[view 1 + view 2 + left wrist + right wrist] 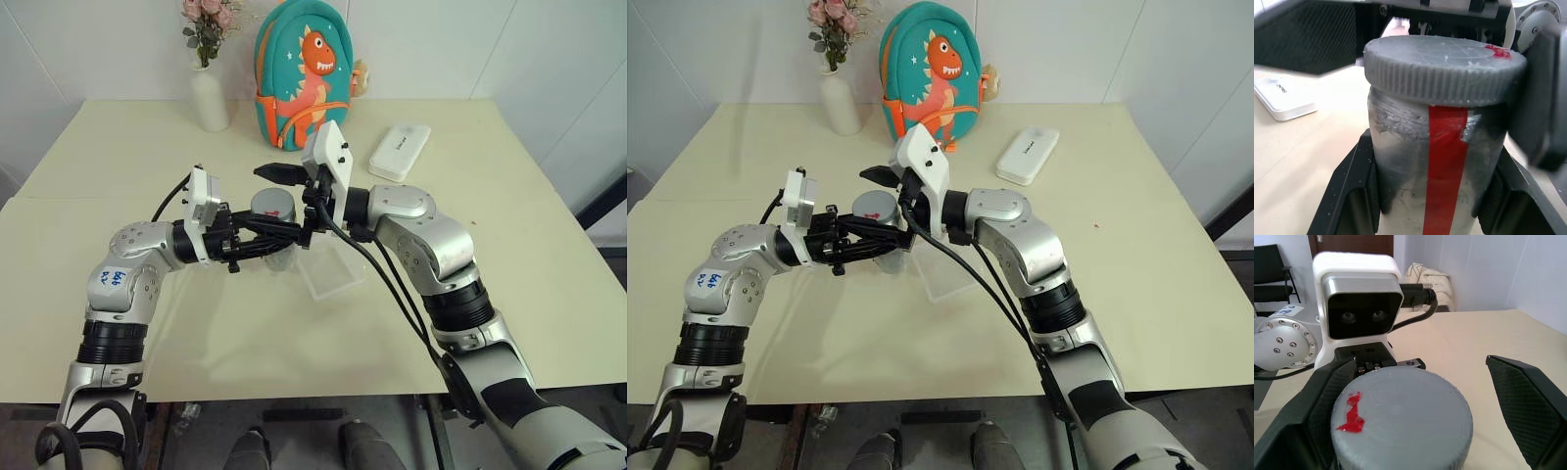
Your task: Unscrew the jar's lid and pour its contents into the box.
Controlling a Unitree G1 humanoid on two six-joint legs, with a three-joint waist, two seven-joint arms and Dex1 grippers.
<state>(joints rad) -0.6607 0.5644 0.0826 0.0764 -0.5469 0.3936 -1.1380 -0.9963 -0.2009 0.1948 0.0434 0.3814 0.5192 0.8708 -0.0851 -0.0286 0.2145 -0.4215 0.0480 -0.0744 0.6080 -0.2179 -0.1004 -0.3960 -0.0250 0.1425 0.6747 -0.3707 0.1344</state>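
The table (549,294) carries the clear box (328,269) near its middle. Above the box's left edge, the left gripper (284,235) is clamped on the jar (1442,161), held upright. The right gripper (286,201) stands spread apart around the lid (1400,416), one finger (1528,406) well clear of it.

Jar (277,257) in left hand (284,235) — right hand (289,201) wide around lid (272,205)

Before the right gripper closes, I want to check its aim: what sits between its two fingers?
The lid, still on the jar held by the left gripper, sits between the right gripper's open fingers, as the right wrist view shows.
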